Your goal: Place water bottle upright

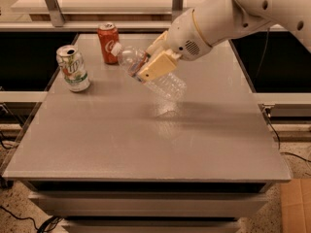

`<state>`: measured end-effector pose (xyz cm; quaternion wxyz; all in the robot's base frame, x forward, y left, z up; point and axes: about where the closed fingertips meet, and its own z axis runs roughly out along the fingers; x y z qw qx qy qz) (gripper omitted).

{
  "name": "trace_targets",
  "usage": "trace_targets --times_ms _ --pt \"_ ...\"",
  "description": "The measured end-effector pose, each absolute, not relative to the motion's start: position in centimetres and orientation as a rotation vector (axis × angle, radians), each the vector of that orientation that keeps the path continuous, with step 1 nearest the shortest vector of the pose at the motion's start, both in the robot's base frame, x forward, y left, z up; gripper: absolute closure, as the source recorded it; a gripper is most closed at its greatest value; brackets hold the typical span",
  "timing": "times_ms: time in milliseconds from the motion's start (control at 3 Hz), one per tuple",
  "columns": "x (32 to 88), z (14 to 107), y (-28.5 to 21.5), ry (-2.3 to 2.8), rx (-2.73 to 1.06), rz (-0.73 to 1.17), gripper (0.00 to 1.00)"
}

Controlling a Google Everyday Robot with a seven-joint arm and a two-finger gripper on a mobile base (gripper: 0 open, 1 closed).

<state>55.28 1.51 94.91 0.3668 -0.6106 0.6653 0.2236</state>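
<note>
The gripper (154, 65), clamped round the water bottle (170, 85), holds it slanted over the table (146, 144), cap (115, 48) up-left, base down-right.

1. The gripper (148, 62) hangs over the back half of the table (146, 144), clamped on the tilted water bottle (167, 85). Its near finger covers the label band and its far finger is mostly tucked behind the bottle.
2. The arm (228, 16) runs off the top and right edges.
3. The bottle's cap end overlaps a bit of the red cola can (106, 43).
4. The lettering on the green-and-white soda can (73, 68) is too blurry to read.
5. The cardboard box (297, 205) is chopped off at the bottom-right corner.
</note>
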Motion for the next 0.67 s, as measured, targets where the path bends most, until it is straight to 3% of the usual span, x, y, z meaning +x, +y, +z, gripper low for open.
trace_targets --times_ms 667 --pt "55.35 95.08 1.77 1.651 -1.51 0.608 1.0"
